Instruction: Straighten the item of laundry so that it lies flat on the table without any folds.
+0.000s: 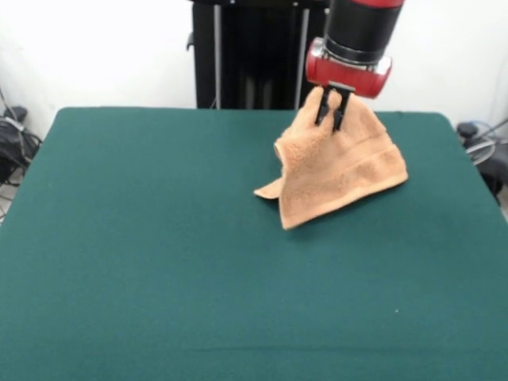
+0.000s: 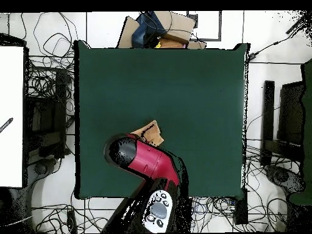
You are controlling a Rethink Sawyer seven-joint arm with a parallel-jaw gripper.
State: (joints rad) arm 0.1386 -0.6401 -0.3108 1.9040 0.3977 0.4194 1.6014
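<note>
Green tabletop [image 1: 159, 262], which we find bare toward every edge, carries only the towel [image 1: 337, 171], its peak pinched between the gripper [image 1: 331, 109] fingers, lower corners resting.

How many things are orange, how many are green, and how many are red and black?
Orange: 1, the towel, pinched at its top by the hand and hanging down to the table.
Green: 1, the table.
Red and black: 1, the robot arm.
Total: 3.
</note>
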